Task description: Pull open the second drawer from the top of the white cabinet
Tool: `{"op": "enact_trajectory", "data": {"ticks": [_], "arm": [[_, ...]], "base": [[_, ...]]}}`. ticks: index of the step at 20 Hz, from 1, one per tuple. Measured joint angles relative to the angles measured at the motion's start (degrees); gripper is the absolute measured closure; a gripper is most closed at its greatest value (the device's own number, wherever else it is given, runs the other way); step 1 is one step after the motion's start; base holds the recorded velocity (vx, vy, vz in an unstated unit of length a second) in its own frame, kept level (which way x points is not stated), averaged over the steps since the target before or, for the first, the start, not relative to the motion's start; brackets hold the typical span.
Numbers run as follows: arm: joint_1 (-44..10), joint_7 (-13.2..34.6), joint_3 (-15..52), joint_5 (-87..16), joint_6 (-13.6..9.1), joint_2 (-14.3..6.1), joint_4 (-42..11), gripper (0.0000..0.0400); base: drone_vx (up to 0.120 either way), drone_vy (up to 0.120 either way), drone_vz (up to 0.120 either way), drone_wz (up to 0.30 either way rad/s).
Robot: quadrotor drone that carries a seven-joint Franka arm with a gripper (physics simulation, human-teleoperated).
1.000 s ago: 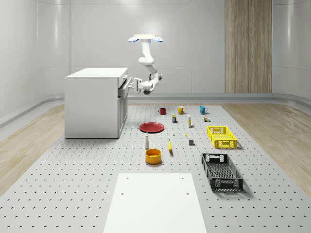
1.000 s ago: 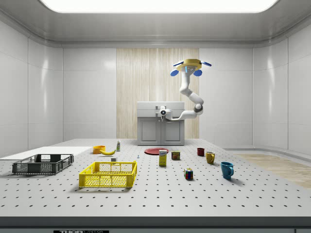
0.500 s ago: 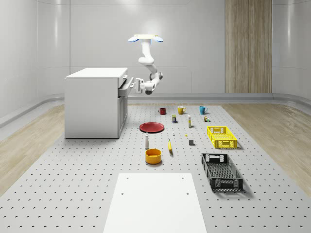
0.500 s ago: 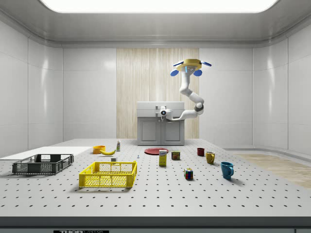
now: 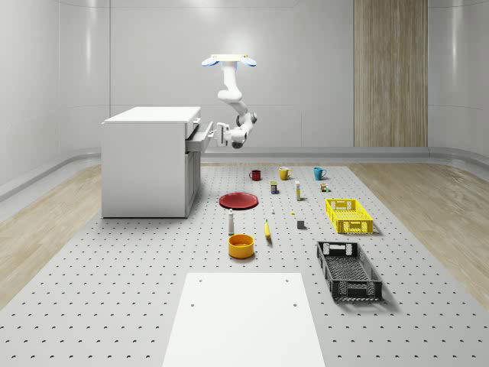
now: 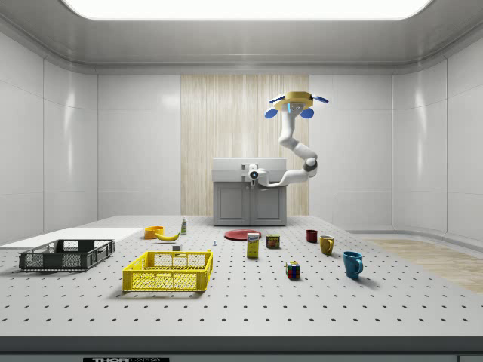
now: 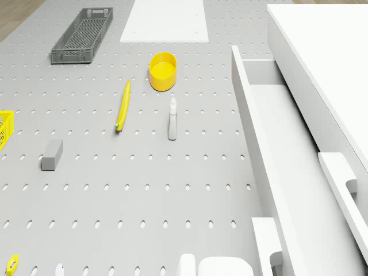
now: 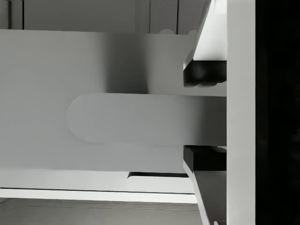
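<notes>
The white cabinet (image 5: 149,160) stands at the whole-scene view's left. Its second drawer from the top (image 5: 199,135) sticks out toward the right, and the drone view looks down into the open tray (image 7: 287,144). The drone (image 5: 228,60) hovers high beside the cabinet's drawer side, arm bent down and back toward it. My gripper (image 5: 222,134) is at the drawer front. In the wrist view the drawer's bar handle (image 8: 140,118) runs between the dark finger pads (image 8: 205,74), and the gripper (image 8: 205,117) is shut on it. The side view puts the gripper (image 6: 254,175) in front of the cabinet (image 6: 249,197).
On the pegboard floor beside the cabinet lie a red plate (image 5: 238,200), a white bottle (image 7: 172,118), a banana (image 7: 122,105) and a yellow bowl (image 7: 162,71). Farther off are mugs (image 5: 284,173), a yellow crate (image 5: 348,215) and a black crate (image 5: 348,271).
The gripper has moved a little toward the whole-scene view's right, and the second drawer has come farther out with it. The drone holds its place.
</notes>
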Motion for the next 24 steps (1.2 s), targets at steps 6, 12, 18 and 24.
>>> {"op": "enact_trajectory", "data": {"ticks": [6, 12, 18, 24], "arm": [[-0.1, 1.9, -2.5, -1.7, -1.7, -0.6, 0.6, 0.0269], [0.2, 1.3, -5.5, -4.5, -3.5, -1.6, 1.4, 0.0278], [0.7, 3.8, -8.6, -7.7, -5.5, -2.7, 2.9, 0.0267], [0.6, -0.5, -12.5, -11.5, -8.2, -1.9, 3.6, 0.0109]], "base": [[0.0, 0.0, 0.0, 0.0], [0.0, 0.0, 0.0, 0.0], [0.0, 0.0, 0.0, 0.0], [0.0, 0.0, 0.0, 0.0]]}}
